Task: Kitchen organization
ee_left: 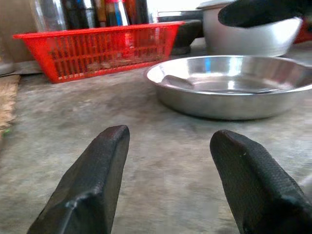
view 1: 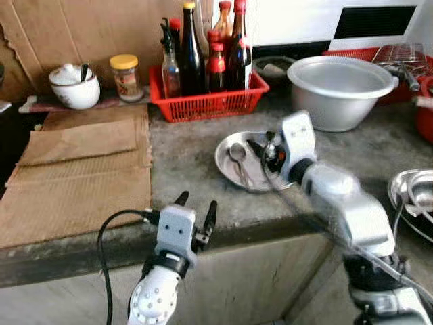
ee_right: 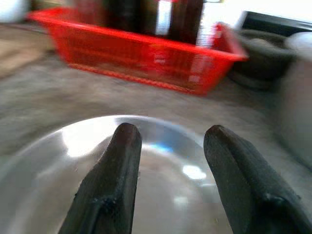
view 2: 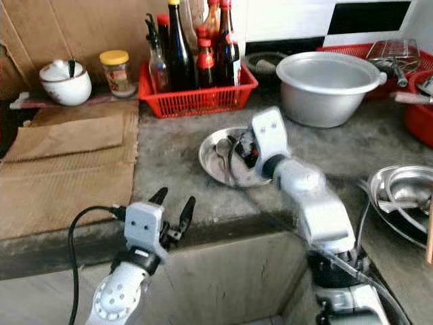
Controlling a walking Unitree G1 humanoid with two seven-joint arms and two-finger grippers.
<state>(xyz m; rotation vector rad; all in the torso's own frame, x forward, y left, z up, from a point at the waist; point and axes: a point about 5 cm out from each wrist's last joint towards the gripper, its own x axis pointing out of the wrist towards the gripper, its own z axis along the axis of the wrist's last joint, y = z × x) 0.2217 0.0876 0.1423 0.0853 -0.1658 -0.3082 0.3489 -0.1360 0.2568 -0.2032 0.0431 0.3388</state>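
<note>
The right gripper point(view 1: 260, 150) hovers with empty, parted jaws directly over the plate point(view 1: 226, 166) and spoon point(view 1: 238, 157), likely to grasp one, while the left gripper point(view 1: 196, 211), open and empty, waits short of the plate.

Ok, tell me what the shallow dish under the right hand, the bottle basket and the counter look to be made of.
Shallow dish: polished metal, likely stainless steel, going by its mirror-like reflections; a spoon lies in it. Bottle basket: glossy red plastic, moulded with slotted walls. Counter: rough grey concrete or cement by its mottled, matte surface. The right hand hovers open over the dish.
</note>
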